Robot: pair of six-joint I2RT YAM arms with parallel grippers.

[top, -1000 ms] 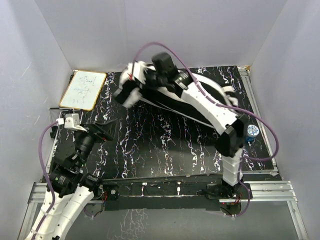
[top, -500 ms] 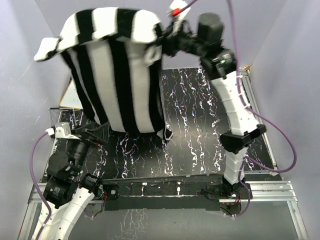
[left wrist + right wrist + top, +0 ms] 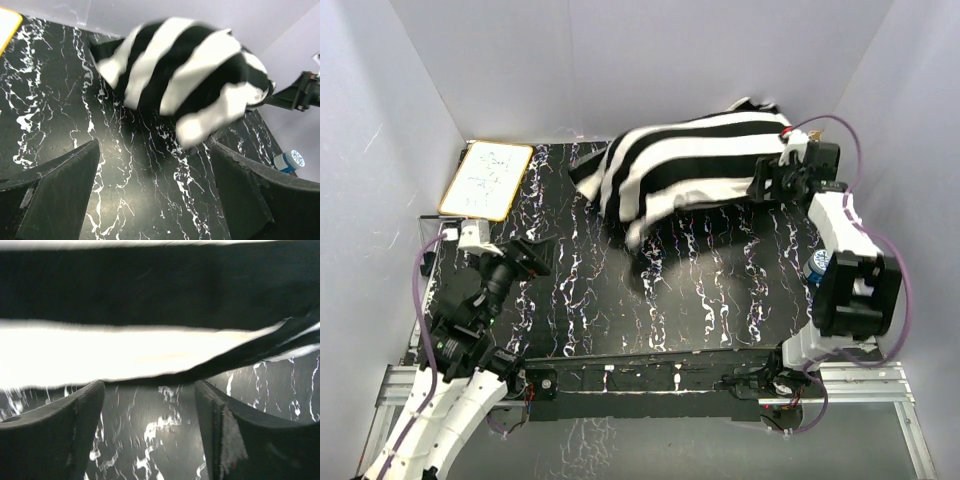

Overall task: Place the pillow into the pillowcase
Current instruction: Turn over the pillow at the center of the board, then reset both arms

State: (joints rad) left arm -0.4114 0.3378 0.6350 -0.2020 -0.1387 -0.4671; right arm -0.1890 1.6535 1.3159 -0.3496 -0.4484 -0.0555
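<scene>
Nearest, the left gripper (image 3: 155, 146) hovers with jaws spread wide and nothing between them; the pillowcase (image 3: 685, 165) lies well ahead and to its right. That striped cloth is thin and loose, so the pillow, hidden from view, is probably not inside. Its long axis runs crosswise, ending just beside the right gripper (image 3: 762, 186), whose jaws stand apart, gripping nothing. This is clearly the farther arm.

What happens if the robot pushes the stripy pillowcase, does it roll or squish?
The stripy pillowcase would probably squish, not roll: it is a thin, loose cloth. Lifted by one end it would likely flop, since its loose corner droops onto the table.
</scene>
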